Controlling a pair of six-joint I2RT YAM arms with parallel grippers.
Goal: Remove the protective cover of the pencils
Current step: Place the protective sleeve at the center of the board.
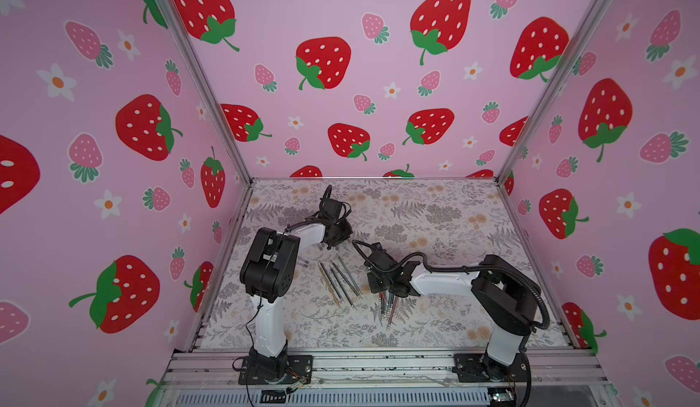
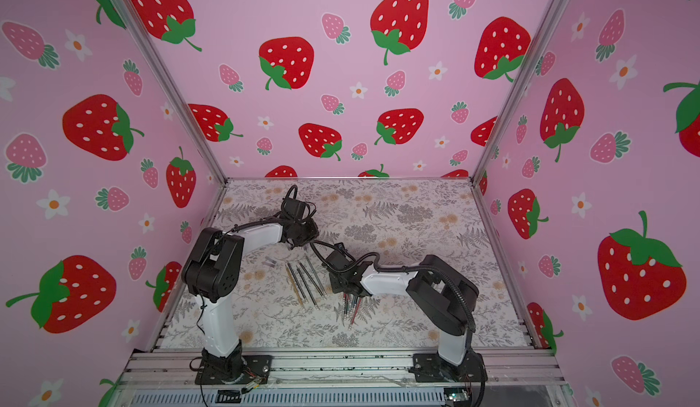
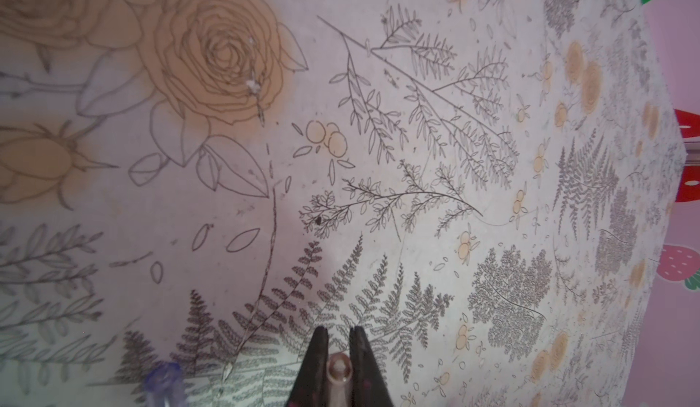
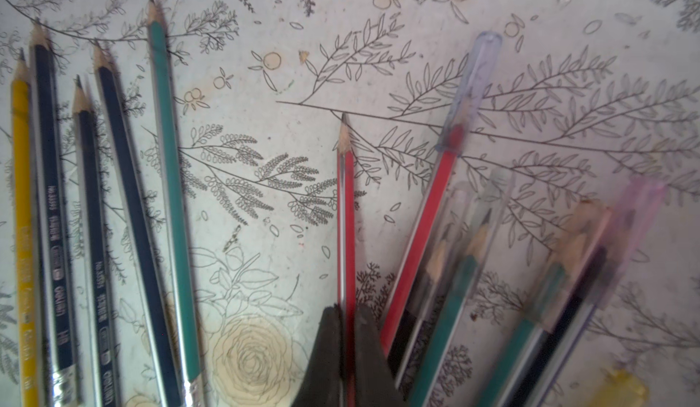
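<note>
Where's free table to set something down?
Free: far table beyond the left gripper (holding a cap) to the back wall; the near strip between the arm bases. Crowded: the middle, where bare pencils lie in a row beside capped pencils under the right gripper, shut on a red pencil.

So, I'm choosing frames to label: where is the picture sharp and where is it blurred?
Right wrist view: bare pencils and the gripped red pencil sharp, capped pencils smeared. Left wrist view: table mid-frame sharp, clear cap soft. In both top views: pencils tiny.
</note>
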